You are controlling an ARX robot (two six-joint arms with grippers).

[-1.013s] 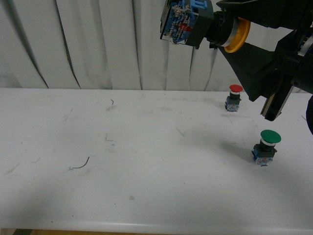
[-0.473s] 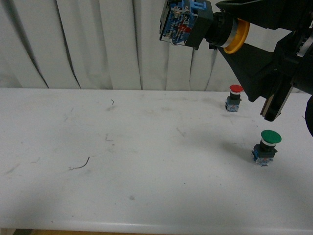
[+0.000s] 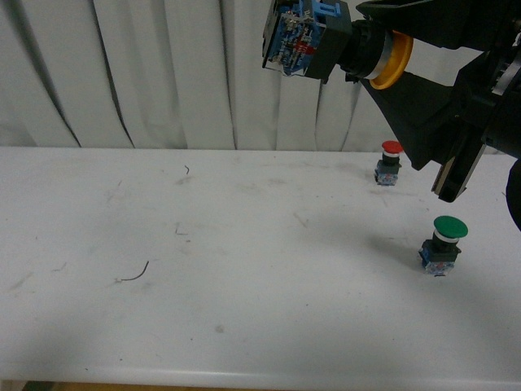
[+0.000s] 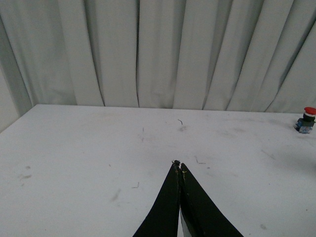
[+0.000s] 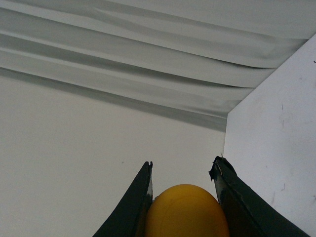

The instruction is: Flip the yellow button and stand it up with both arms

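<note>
My right gripper [image 3: 389,49] is shut on the yellow button [image 3: 342,45] and holds it high above the table at the upper right of the front view. The button lies sideways, its yellow cap [image 3: 396,61] toward the gripper and its blue-and-black base pointing left. In the right wrist view the yellow cap [image 5: 186,212] sits between the two black fingers of that gripper [image 5: 183,168]. My left gripper [image 4: 178,164] is shut and empty, its tips pressed together above the white table [image 4: 74,158]. The left arm is out of the front view.
A red-capped button [image 3: 391,161] stands on the table at the far right; it also shows in the left wrist view [image 4: 306,119]. A green-capped button [image 3: 444,244] stands nearer on the right. A thin wire scrap [image 3: 134,274] lies at the left. Grey curtains hang behind.
The right gripper with the yellow button has shifted slightly left and down. Nothing else has moved.
</note>
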